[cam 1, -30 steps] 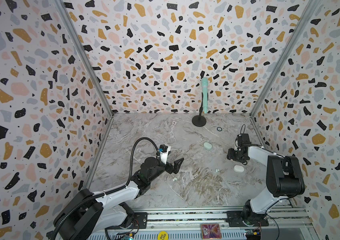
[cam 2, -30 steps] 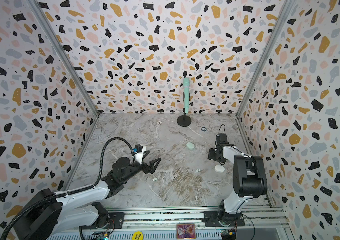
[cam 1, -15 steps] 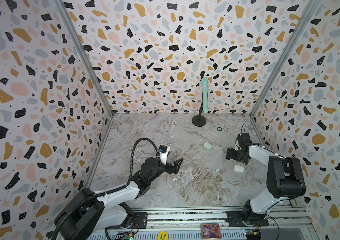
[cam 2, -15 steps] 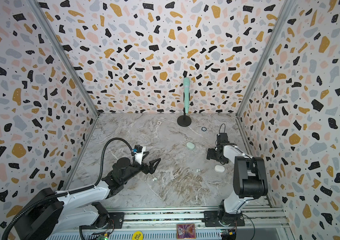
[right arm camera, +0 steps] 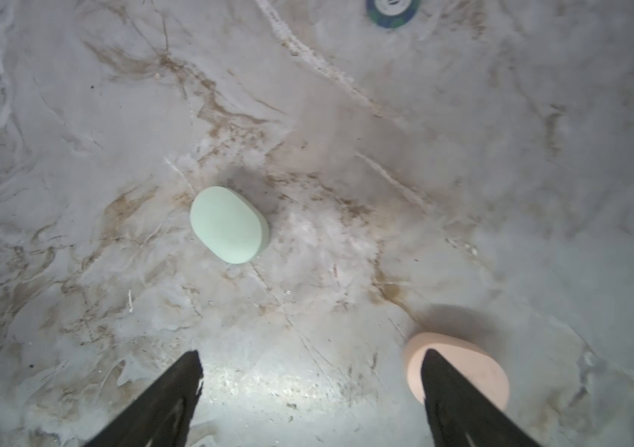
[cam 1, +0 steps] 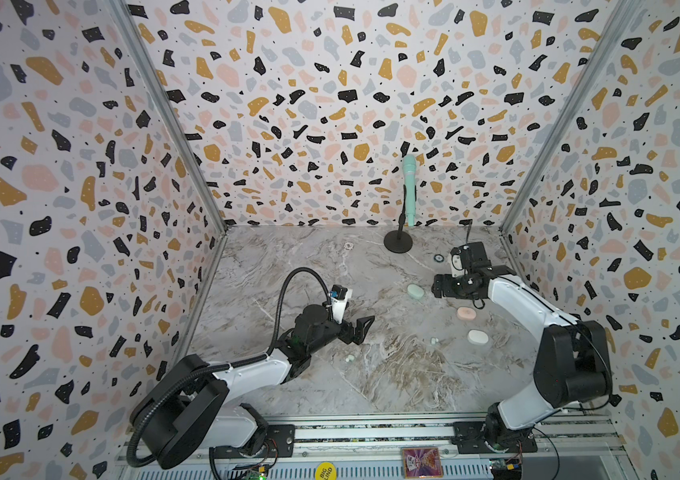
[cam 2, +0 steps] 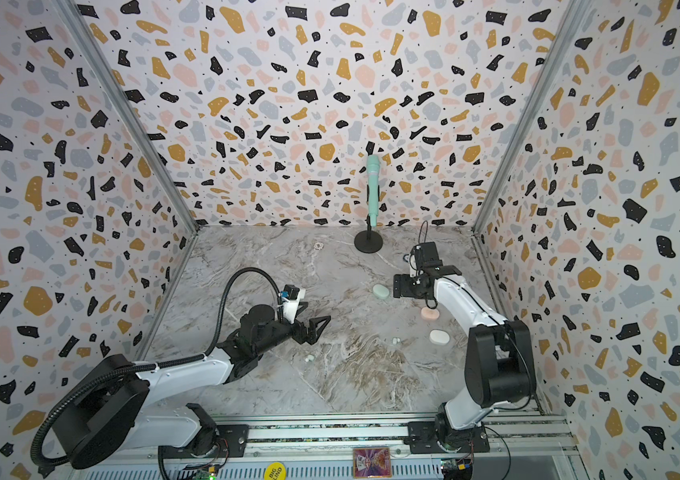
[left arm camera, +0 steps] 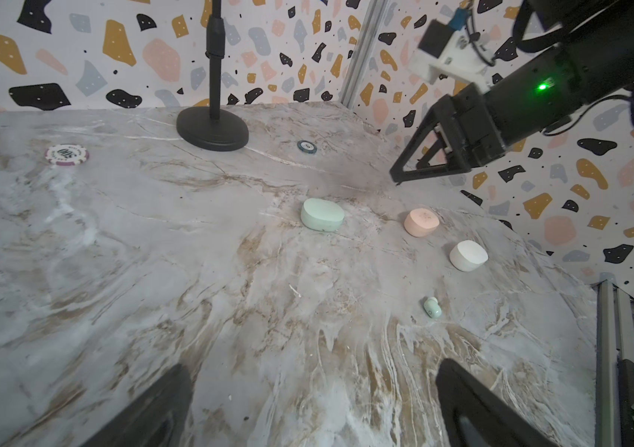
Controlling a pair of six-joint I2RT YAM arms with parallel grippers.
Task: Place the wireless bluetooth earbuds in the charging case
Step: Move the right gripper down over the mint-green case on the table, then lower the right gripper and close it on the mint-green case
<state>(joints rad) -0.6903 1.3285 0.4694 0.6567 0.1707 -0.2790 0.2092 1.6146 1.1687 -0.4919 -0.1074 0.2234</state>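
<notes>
Tiny, rounded plastic buds lie loose on the veined, marble-patterned table (cam 1: 288, 266), none inside a case. The mint earbuds (cam 1: 434, 340) rest near the white case (cam 1: 477, 337), and the paler earbuds (cam 1: 348, 358) lie just beside the left arm. 3 smooth, matte, pebble-shaped cases sit shut and apart along the table's right side in both top views. The mint case (cam 1: 415, 291) is farthest back, the pink case (cam 1: 466, 313) in between, and the white case nearest the front rail.

The right tool (right arm camera: 307, 387) has its 2 black tapered fingers spread wide and grips nothing. It hangs over bare table just beside the mint case, and in the right wrist view 1 finger crosses in front of the pink case. The left tool (cam 1: 361, 328), likewise spread wide and empty, hovers over open table toward the middle, well apart from the cases.

At the back wall a black round-based stand (cam 1: 398, 241) carries a mint microphone (cam 1: 409, 187). A white-and-purple poker chip (left arm camera: 66, 154) and a blue poker chip (left arm camera: 306, 146) lie flat nearby. Speckled terrazzo-print walls close in 3 sides.
</notes>
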